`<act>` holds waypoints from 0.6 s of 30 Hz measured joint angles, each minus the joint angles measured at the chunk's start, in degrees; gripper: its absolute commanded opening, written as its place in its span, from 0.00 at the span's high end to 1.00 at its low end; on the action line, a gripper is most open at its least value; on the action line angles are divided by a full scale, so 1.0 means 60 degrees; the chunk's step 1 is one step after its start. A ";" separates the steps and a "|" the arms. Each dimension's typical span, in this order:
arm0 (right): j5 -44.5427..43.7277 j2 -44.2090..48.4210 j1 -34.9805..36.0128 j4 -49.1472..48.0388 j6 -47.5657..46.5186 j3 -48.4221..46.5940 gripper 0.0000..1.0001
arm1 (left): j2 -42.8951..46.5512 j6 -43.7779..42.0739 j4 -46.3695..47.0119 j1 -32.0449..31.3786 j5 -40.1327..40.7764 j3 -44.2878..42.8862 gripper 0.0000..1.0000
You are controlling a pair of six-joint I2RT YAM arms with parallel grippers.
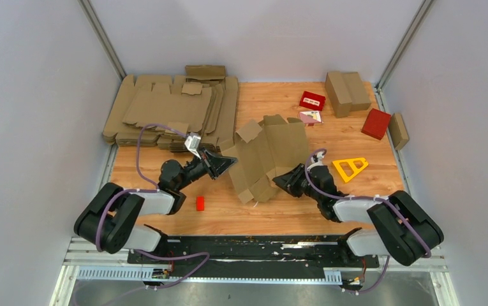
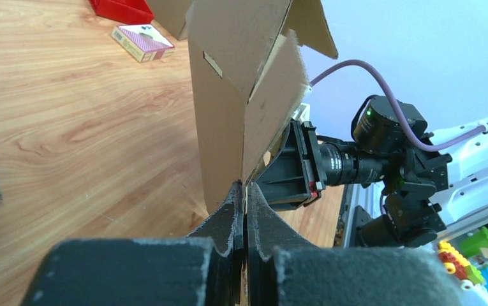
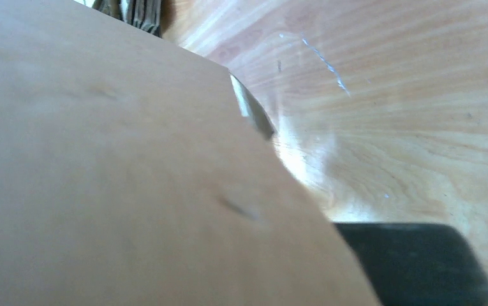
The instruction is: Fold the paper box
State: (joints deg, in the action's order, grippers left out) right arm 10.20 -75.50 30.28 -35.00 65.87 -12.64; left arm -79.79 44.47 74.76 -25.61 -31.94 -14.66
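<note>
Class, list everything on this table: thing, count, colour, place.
paper box: one, brown, part-folded, mid-table between the arms
flat cardboard sheets: one pile, brown, far left
folded boxes: two or three, brown, far right
red boxes: two, red, far right
small pack: one, white-pink, far middle
triangle frame: one, yellow, near right
small block: one, red, near left
left tool: one, black, shut on paper box
right tool: one, black, against box, grip hidden

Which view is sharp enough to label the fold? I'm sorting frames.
Top external: evenly lit and sharp, the paper box plain to see. Left wrist: sharp, but the box shows edge-on. Right wrist: blurred cardboard fills most of it, with glare on the table.
</note>
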 measured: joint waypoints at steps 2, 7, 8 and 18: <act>0.0036 -0.0204 0.0000 -0.0007 0.0007 0.0000 0.83 | 0.0164 -0.0244 -0.0277 -0.0080 0.0106 -0.0051 1.00; 0.0131 -0.0565 0.0000 -0.0146 0.0004 0.0000 0.85 | 0.0688 -0.0973 -0.1362 -0.0346 0.0477 -0.0131 1.00; 0.0142 -0.0627 0.0000 -0.0171 0.0004 0.0000 0.81 | 0.0827 -0.1144 -0.1628 -0.0412 0.0594 -0.0157 1.00; 0.0204 -0.0047 0.0000 0.0098 -0.0630 0.0084 0.32 | 0.1803 -0.2856 -0.4200 -0.0903 0.1636 -0.0623 1.00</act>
State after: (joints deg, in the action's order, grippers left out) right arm 11.42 -75.79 30.28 -34.41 62.08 -12.14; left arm -68.97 27.33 49.56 -31.03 -22.13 -18.39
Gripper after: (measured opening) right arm 0.593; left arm 0.009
